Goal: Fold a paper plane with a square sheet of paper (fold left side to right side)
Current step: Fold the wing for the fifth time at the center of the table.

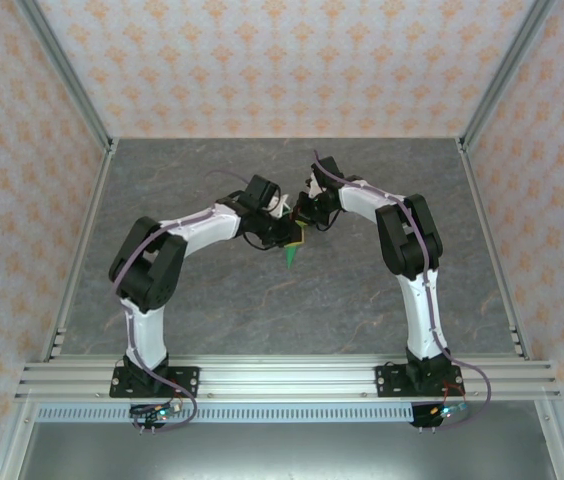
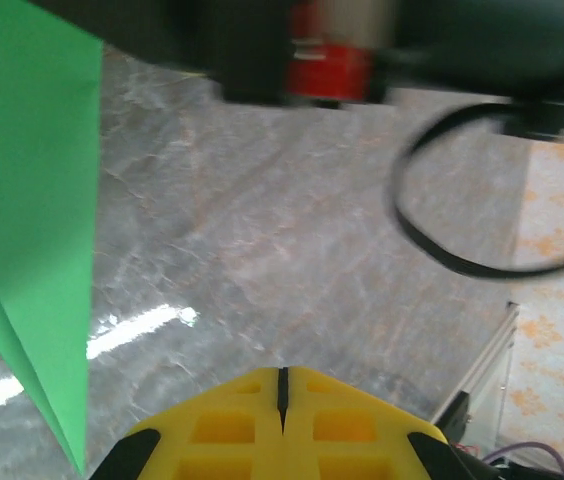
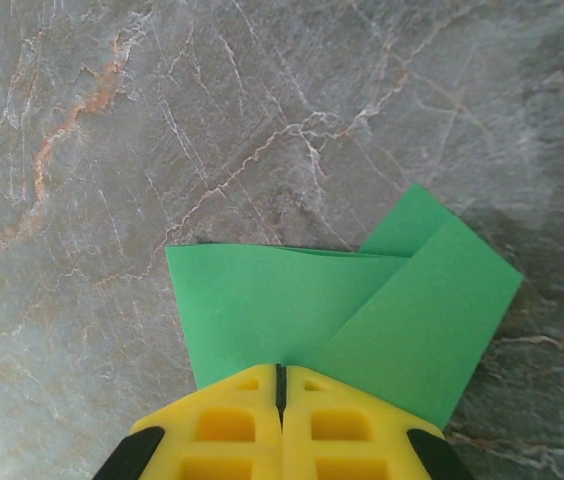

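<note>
Right gripper [image 3: 280, 372] has its yellow fingers pressed together on the green paper [image 3: 297, 300], which fans out from under the fingertips in two overlapping flaps, one angled across the other. Left gripper [image 2: 283, 380] is closed as well, its yellow fingers meeting at a thin seam with nothing between them; from its wrist camera the paper [image 2: 32, 210] hangs just off to one side, tapering down to a point. From above, both arms are bent at the elbow and reach inward, so the two wrists meet near the middle of the table [image 1: 212, 300], with the paper [image 1: 291, 257] poking out below them as a small green tip. I count two arms, two grippers and one piece of paper. A dark cable loop [image 2: 462, 190] sags across the left wrist view. Grey marbled surface lies bare on every side of the grippers, out to the metal frame rails [image 1: 282, 378] and the patterned walls [image 1: 282, 60].
</note>
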Available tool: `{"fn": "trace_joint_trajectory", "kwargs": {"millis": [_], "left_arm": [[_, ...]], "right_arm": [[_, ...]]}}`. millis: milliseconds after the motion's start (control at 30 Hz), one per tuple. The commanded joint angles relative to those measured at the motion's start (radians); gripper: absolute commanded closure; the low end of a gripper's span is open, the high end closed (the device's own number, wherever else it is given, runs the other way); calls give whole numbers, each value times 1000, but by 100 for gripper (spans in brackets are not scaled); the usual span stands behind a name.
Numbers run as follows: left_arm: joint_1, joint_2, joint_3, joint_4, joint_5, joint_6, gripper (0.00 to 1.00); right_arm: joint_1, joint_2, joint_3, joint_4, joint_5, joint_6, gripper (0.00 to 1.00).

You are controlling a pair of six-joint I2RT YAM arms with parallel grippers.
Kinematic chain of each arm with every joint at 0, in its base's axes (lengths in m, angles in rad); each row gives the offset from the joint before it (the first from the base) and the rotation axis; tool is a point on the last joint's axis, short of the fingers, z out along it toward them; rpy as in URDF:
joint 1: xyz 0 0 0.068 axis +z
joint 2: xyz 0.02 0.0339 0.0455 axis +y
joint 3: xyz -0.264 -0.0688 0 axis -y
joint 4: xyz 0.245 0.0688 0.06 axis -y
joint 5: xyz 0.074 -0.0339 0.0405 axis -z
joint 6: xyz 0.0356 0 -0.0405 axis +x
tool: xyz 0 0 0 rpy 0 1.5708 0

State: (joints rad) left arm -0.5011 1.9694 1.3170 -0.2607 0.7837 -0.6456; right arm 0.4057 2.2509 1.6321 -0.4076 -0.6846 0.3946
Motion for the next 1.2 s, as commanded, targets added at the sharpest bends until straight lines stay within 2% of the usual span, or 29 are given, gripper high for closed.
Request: {"fn": "trace_joint_trajectory", "kwargs": {"millis": [0,233,533,733,867,1000,1167], "left_arm": [[4,71,41,-58,-18,33,100],[3,106,9,-42,-34,21,100],[-7,35,-167,19,-34,-5,100],[-22,-53,-275,116,16,-44,100],[-21,-179,-301,114,18,-25,100],[-19,-295,-284,47,-50,28,97],[-12,-421,-280,-9,-264,48,93]], "right_arm": [[-1,61,-1,-68,82,-23,100],[-1,59,-2,-71,82,-30,100],[-2,56,6,-74,78,-32,100],[-2,29,26,-69,70,-43,100],[-1,-13,74,-85,96,-69,91],[-2,-74,119,-94,135,-105,79],[4,-191,107,-119,236,-118,64]]}}
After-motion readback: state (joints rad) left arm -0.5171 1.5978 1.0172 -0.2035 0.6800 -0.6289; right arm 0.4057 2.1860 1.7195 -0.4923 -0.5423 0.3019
